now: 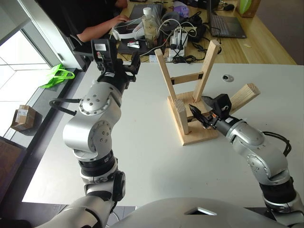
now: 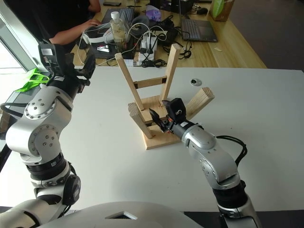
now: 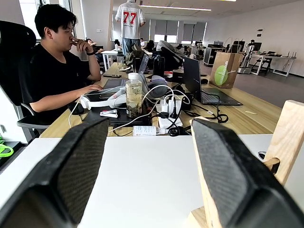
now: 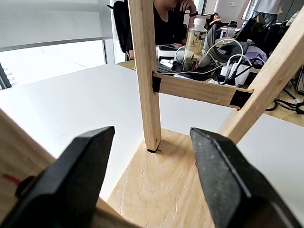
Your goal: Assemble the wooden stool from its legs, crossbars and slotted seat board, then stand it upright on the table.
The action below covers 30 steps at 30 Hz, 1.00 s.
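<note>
Right gripper (image 1: 200,117) partly open, low over the seat board (image 1: 202,137), mid tabletop (image 1: 142,159).
Left gripper (image 3: 150,176) also apart, raised near far-left corner; right's contact with tilted leg (image 1: 181,115) unclear.

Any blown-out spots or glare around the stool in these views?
Left eye view: window washes out white, stool evenly lit, no glare. Right wrist view: window behind the upright leg blown out; seat board shows no glare.
</note>
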Motion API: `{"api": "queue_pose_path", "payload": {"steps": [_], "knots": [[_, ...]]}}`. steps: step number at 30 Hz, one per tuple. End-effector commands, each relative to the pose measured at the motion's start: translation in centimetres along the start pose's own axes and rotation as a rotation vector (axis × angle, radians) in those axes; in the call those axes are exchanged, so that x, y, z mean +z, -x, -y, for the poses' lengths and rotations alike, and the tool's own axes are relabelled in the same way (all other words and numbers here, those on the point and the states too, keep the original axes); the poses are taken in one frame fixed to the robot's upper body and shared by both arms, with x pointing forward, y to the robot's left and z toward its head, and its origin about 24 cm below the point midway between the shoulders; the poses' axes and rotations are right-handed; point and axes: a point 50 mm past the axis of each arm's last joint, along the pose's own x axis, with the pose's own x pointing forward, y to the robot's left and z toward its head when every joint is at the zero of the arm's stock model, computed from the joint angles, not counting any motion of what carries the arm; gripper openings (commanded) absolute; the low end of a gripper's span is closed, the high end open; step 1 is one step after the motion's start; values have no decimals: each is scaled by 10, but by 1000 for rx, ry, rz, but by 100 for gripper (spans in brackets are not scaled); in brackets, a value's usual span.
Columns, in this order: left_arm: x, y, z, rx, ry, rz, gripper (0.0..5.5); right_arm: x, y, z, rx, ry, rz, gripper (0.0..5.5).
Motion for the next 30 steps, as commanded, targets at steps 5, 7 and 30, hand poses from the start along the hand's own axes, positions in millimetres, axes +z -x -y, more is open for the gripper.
{"api": "queue_pose_path", "payload": {"steps": [5, 7, 30], "knots": [[-11, 11, -35, 191, -10, -32, 322, 163, 20, 49, -57, -370, 833, 299], [-33, 32, -48, 300, 30, -104, 322, 180, 52, 100, -353, -381, 965, 299], [-84, 91, -18, 434, 117, -301, 322, -22, 38, 10, -93, -222, 17, 299]]}}
